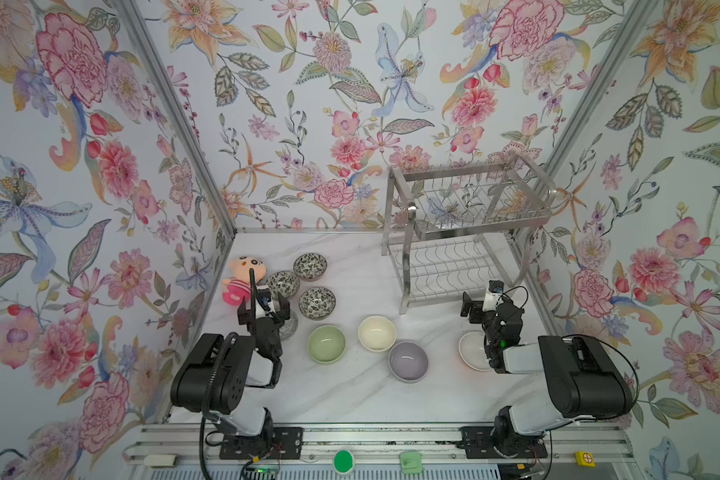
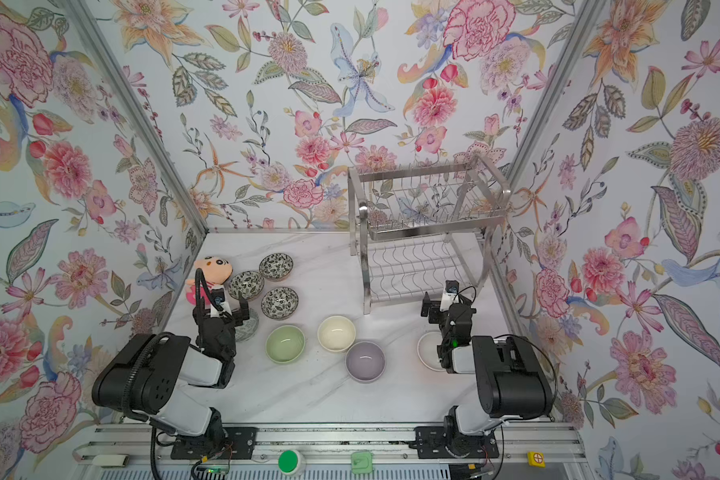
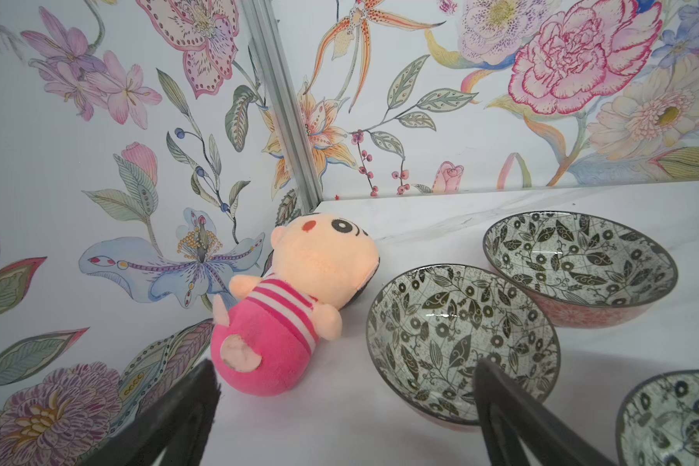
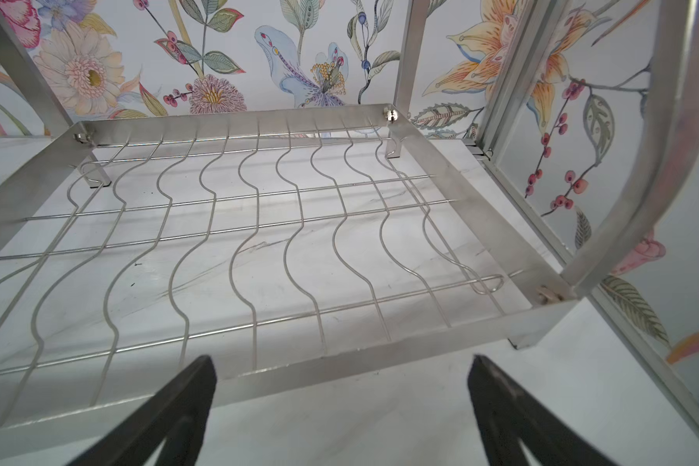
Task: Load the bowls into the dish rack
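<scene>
**Both top views.** Dish rack (image 1: 470,232) at the far right corner of the counter (image 1: 350,399), both tiers bare. All eight bowls down on the counter, none racked.
- Three leaf-patterned bowls (image 1: 317,303) clustered far left beside a plush doll (image 1: 242,278).
- A fourth patterned bowl (image 1: 291,328) partly hidden behind the left claw (image 1: 263,312).
- Pale green bowl (image 1: 326,344), cream bowl (image 1: 377,333) and lilac bowl (image 1: 408,360) in a loose group mid-counter.
- White bowl (image 1: 470,353) partly under the right arm.

Left claw raised, jaws wide apart, holding nothing. Right claw (image 1: 489,309) just in front of the rack's lower tier, jaws likewise spread and empty.

**Left wrist view.** Two dark fingers (image 3: 186,411) far apart, only counter between them. Doll near one finger, nearest patterned bowl (image 3: 460,343) by the other, two more patterned bowls close by.

**Right wrist view.** Fingers (image 4: 182,411) spread, empty, aimed at the wavy wires of the lower shelf (image 4: 339,359). Bare marble beneath, no bowl there.

**Judgement.** The very start: loading not begun, first pick pending.

**Next move.** Choose one bowl and lower an open claw astride its rim, one finger inside and one outside. Close on the wall, lift clear, then stand the bowl in a wire slot. Likely nearest picks: the half-hidden patterned bowl for the left, the white bowl for the right, the latter only after backing off from the rack.
</scene>
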